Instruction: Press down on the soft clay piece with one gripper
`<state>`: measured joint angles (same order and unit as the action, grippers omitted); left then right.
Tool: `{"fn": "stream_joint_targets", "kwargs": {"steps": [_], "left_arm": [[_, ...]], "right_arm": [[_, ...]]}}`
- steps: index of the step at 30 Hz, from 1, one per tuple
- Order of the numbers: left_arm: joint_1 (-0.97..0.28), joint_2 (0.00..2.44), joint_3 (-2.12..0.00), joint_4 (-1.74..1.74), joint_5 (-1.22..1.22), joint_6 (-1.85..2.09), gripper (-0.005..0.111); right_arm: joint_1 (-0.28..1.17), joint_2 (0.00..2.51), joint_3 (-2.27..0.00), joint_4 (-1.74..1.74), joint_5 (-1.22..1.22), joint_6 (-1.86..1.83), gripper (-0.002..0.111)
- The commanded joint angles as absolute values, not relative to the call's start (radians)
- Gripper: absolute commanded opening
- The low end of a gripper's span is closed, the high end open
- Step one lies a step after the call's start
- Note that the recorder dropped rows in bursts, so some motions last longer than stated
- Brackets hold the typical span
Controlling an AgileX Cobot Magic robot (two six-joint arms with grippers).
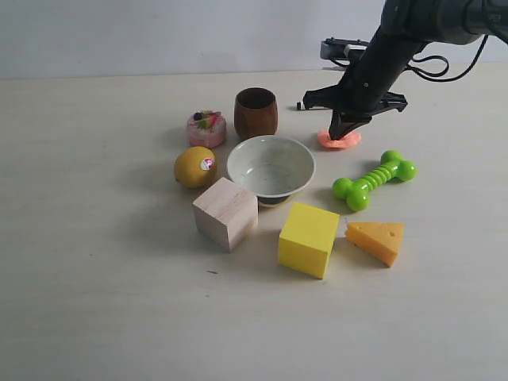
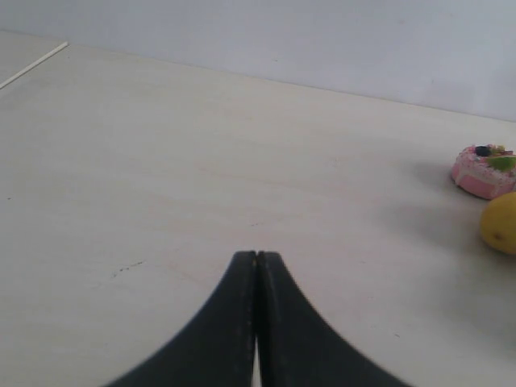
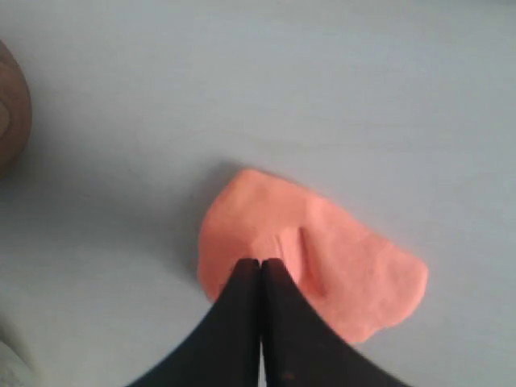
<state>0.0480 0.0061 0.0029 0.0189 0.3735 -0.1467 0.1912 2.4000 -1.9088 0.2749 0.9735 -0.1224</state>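
Behind the white bowl [image 1: 271,165] and to its right, flat on the table [image 1: 95,302]: the soft clay piece [image 1: 340,140], salmon-orange, well apart from the bowl. Directly over the clay, the right gripper [image 1: 340,132], fingers closed together with no gap, tips touching the upper surface of the clay near one edge. A shallow crease in the clay just beside the tips. Directly right of the bowl, nearer than the clay, a green bone toy [image 1: 373,180]. Just behind the bowl, a brown cup [image 1: 255,113]. Left gripper [image 2: 256,256] visible only in its own wrist view, fingers also pressed together, holding nothing, over bare table.
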Motion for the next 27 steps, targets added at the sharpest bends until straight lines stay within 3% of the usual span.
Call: {"fn": "stream_joint_targets", "kwargs": {"steps": [1,14,16,20,23,27], "left_arm": [[0.049,0.000,0.000,0.019,0.365,-0.151,0.000],[0.049,0.000,0.000,0.019,0.365,-0.152,0.000],[0.049,0.000,0.000,0.019,0.365,-0.152,0.000],[0.049,0.000,0.000,0.019,0.365,-0.151,0.000],[0.049,0.000,0.000,0.019,0.365,-0.153,0.000],[0.049,0.000,0.000,0.019,0.365,-0.151,0.000]], "right_arm": [[0.192,2.388,-1.902,0.278,0.972,-0.132,0.000],[0.192,2.298,-1.866,0.315,0.957,-0.173,0.000],[0.192,2.186,-1.751,0.373,0.831,-0.250,0.000],[0.192,1.823,-1.313,0.506,0.433,-0.369,0.000],[0.192,1.573,-1.095,0.532,0.339,-0.375,0.000],[0.192,1.237,-0.940,0.539,0.408,-0.345,0.000]]}}
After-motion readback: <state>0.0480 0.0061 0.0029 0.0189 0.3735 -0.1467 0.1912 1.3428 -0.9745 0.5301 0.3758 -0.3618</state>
